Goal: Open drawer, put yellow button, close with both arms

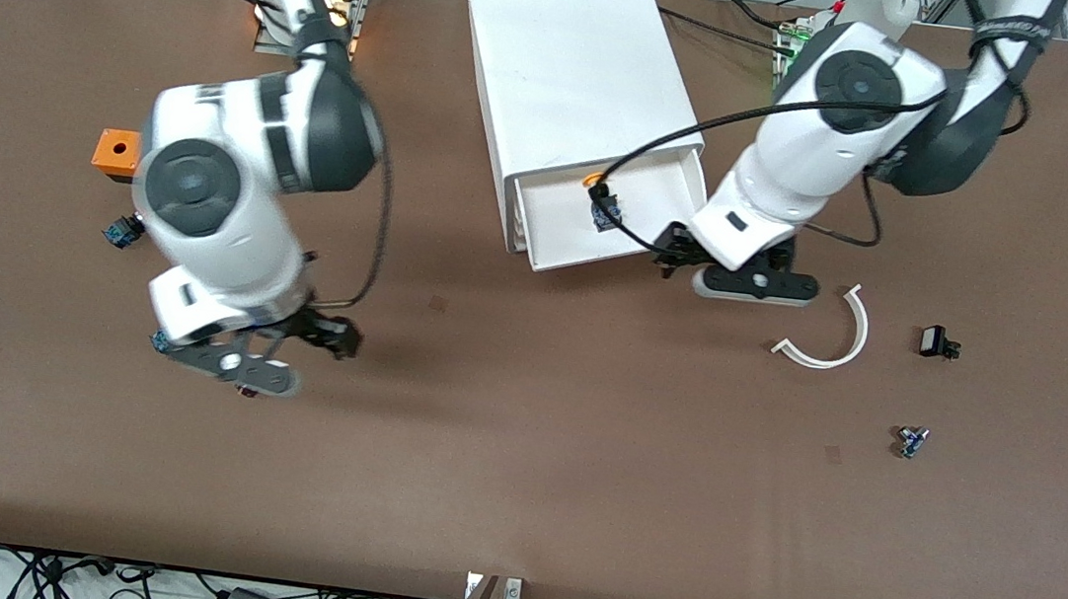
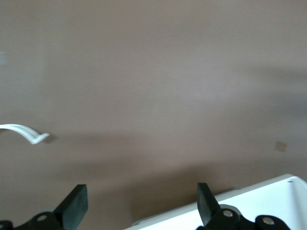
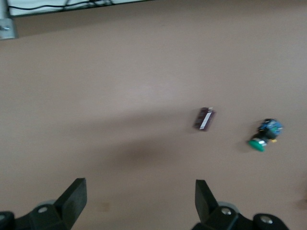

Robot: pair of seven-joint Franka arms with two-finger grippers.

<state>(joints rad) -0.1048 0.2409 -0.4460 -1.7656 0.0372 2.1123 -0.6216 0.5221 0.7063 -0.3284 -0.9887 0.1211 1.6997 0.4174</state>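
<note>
The white cabinet (image 1: 578, 66) lies on the table with its top drawer (image 1: 648, 202) pulled open toward the front camera. The yellow button (image 1: 595, 187) lies in the drawer, orange cap and dark body showing. My left gripper (image 1: 676, 255) is open and empty, high beside the drawer's front corner at the left arm's end. In the left wrist view (image 2: 141, 206) the drawer's white edge (image 2: 249, 203) shows between and under the fingers. My right gripper (image 1: 337, 333) is open and empty over bare table, nearer the front camera than the cabinet; it also shows in the right wrist view (image 3: 139, 201).
An orange block (image 1: 117, 152) and a small blue-black part (image 1: 122, 231) lie at the right arm's end. A green-capped button (image 3: 265, 135) and a small dark chip (image 3: 205, 119) lie near the right gripper. A white curved strip (image 1: 832, 341), a black part (image 1: 936, 342) and another small button (image 1: 911, 441) lie at the left arm's end.
</note>
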